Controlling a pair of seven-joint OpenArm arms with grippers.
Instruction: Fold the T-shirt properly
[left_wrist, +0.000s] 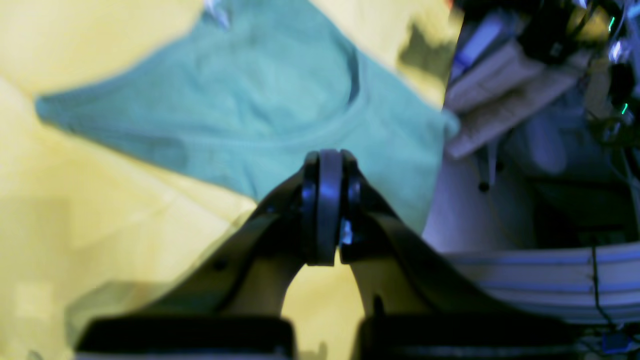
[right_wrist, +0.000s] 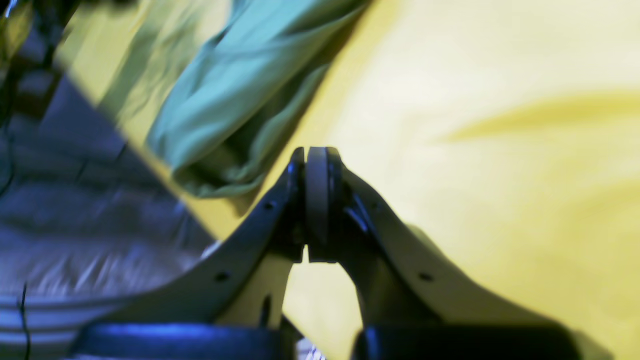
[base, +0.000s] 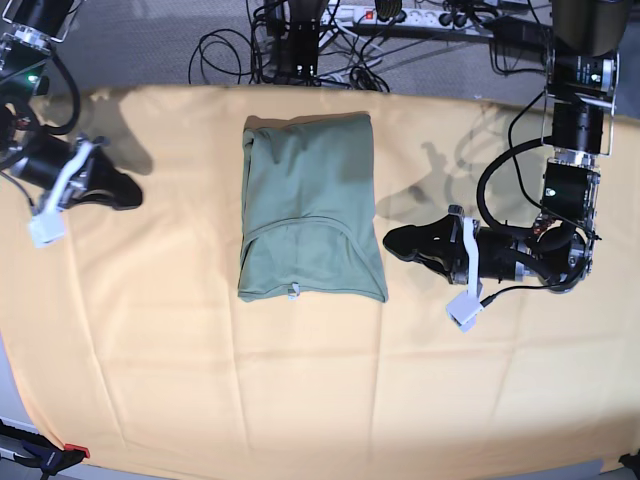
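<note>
A yellow-orange cloth (base: 200, 390) covers the counter, with cables (base: 330, 45) on the grey floor beyond its far edge. The T-shirt (base: 312, 215) lies flat near the cloth's middle, sleeves tucked in to form a rectangle, apparently finished. Both hands are clenched and empty: the left hand (base: 392, 240) just beside the shirt's edge, the right hand (base: 128, 192) well apart on the opposite side.

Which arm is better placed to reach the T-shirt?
Probably the left. The left gripper, shut and empty, sits just beside the T-shirt; the right gripper is farther off, near the yellow cloth's edge.
</note>
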